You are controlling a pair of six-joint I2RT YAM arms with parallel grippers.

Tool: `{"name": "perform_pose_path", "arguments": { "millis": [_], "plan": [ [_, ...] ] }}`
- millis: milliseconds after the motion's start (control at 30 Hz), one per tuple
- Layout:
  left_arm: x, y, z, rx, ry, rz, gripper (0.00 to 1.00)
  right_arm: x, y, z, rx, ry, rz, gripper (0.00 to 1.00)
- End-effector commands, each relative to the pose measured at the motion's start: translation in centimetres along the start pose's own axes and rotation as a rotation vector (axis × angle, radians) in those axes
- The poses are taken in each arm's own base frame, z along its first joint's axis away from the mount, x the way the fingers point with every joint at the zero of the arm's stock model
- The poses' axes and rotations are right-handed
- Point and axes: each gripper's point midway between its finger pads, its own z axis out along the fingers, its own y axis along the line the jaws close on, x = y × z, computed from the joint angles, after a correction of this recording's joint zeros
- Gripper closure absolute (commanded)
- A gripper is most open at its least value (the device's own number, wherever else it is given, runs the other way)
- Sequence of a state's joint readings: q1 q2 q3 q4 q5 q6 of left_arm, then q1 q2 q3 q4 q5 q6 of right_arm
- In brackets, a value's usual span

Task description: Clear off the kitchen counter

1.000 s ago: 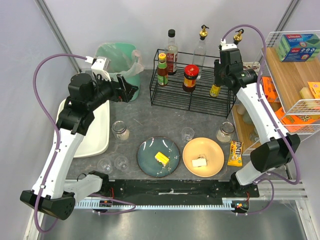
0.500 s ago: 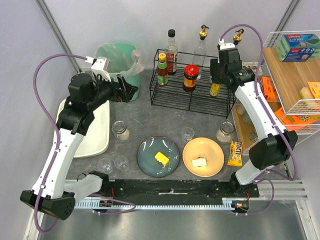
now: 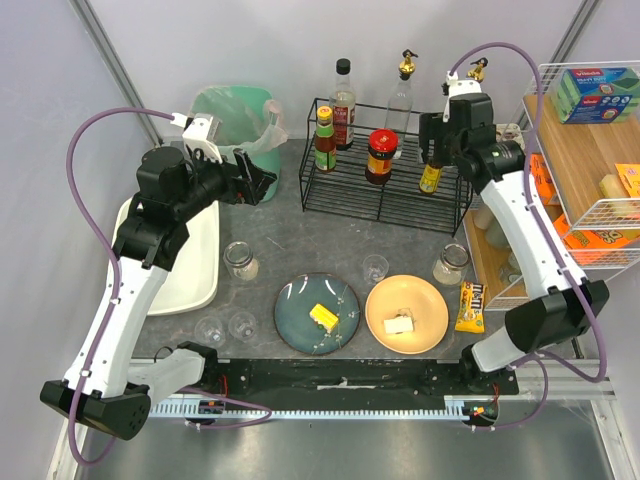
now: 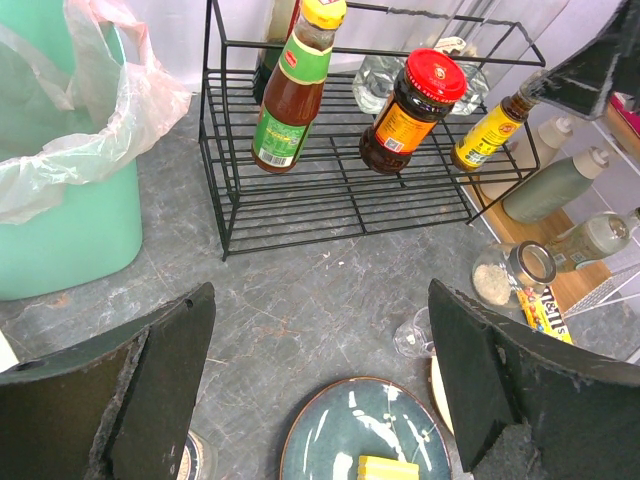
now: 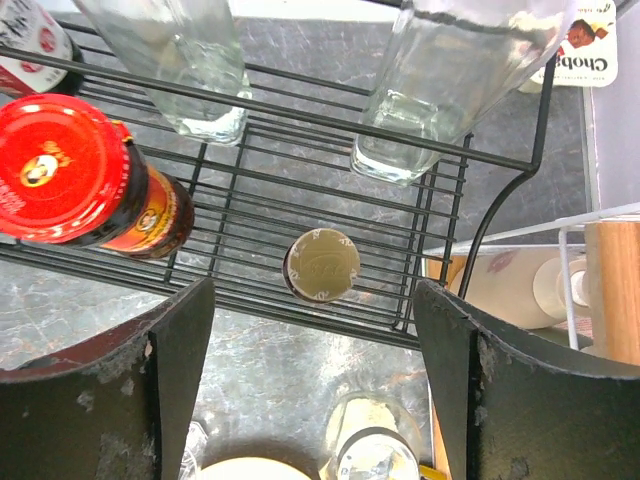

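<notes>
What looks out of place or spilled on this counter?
Nothing is spilled or toppled. A yellow candy packet lies flat on the kitchen counter beside the orange plate, and both that and the blue plate carry food scraps.

Your right gripper [image 5: 312, 290] hangs over the black wire rack [image 3: 385, 195], jaws wide, with the small yellow bottle [image 5: 321, 265] below between them and clear gaps on either side. Two tall glass bottles [image 5: 190, 70] stand just behind. The red-capped jar [image 5: 60, 170] crowds the left, and the white wire shelf [image 3: 610, 212] hems the right. Bare table [image 3: 310, 240] lies open between the rack and the blue plate [image 3: 300, 300].
</notes>
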State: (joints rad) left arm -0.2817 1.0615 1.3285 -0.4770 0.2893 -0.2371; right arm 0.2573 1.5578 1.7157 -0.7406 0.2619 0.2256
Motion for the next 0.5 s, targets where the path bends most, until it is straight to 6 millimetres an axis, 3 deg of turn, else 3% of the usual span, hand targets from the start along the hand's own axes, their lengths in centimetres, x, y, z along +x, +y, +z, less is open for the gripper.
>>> {"name": "perform_pose_path", "arguments": {
  "millis": [0, 300, 467],
  "plan": [
    [-1.8, -0.6, -0.5, 0.014, -0.049, 0.029, 0.08, -3.8, 0.3, -3.5, -0.065, -0.135, 0.019, 0.13],
    [-1.3, -0.7, -0.5, 0.023, -0.037, 0.018, 0.08, -4.1, 3.1, -6.2, -0.273, -0.187, -0.027, 0.12],
    [-0.8, -0.6, -0.4, 0.021, -0.023, 0.011, 0.08, -3.1, 6.6, -8.0, -0.47, -0.219, -0.07, 0.11]
  ]
}}
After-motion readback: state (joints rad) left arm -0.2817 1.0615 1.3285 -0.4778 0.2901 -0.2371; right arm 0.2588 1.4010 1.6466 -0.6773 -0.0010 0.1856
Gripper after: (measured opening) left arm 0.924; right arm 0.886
